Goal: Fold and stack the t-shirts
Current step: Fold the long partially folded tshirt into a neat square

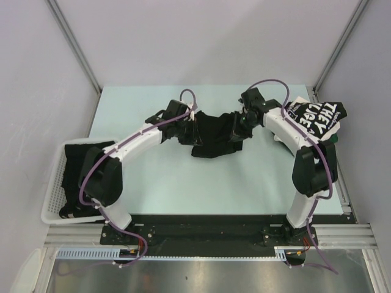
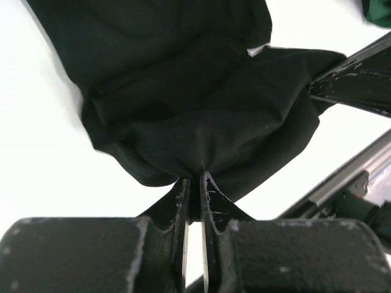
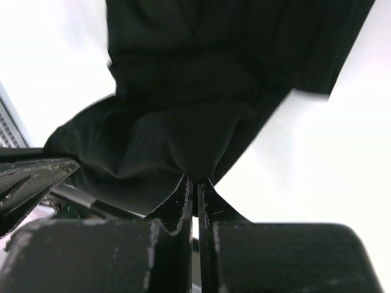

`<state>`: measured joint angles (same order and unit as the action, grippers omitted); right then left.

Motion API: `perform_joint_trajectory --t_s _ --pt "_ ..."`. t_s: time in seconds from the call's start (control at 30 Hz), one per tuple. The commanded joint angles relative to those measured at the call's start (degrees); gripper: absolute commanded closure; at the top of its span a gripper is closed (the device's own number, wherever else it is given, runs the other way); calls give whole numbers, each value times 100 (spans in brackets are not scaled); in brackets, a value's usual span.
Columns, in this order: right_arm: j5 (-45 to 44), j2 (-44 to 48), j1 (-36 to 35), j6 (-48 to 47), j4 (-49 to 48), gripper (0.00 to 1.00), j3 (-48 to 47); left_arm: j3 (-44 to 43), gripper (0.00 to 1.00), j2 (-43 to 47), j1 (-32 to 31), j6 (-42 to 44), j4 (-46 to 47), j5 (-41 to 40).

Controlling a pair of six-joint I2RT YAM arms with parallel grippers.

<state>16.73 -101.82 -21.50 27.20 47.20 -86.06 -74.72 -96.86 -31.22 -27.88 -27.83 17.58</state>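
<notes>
The black t-shirt (image 1: pixel 214 139) lies bunched at the middle of the bench (image 1: pixel 183 183). Its long axis runs left to right, strung between the two arms. Each arm has one end, so neither is nearer than the other.

The left gripper (image 2: pixel 195 186) is closed to a narrow slit, with a fold of the black cloth pinched between its tips. The shirt spreads away from it toward the far side. The right gripper (image 3: pixel 195 183) is pressed almost fully together on a pinch of the same shirt at the opposite end.

The middle sags toward the near edge. It probably rests on the bench, though the top view does not settle that.

The lettered t-shirt (image 1: pixel 321 116) lies well apart at the far right corner. The basket (image 1: pixel 52 204) sits at the left edge.
</notes>
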Motion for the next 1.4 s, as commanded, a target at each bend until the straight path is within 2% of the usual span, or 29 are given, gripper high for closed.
perform_joint_trajectory --t_s 0.0,0.3,0.63,1.0,1.17,1.37 --pt "-240 -443 172 -277 236 100 -911 -726 87 -280 300 370 -64 -9" --pt "-241 -1313 488 -417 342 100 -1940 -2291 87 -1413 924 687 -451 341" --pt "-197 -2148 673 -488 483 100 -2968 -4251 86 -2820 1066 740 -873 781" --pt "-4 -2807 910 -496 431 100 -3777 -4551 85 -3480 1188 626 -653 1063" --pt "-30 -3054 963 -610 220 100 -4015 -4798 85 -3717 1250 600 -557 941" --pt "-187 -3247 998 -856 -176 100 -4059 -4877 83 -3840 1355 380 58 808"
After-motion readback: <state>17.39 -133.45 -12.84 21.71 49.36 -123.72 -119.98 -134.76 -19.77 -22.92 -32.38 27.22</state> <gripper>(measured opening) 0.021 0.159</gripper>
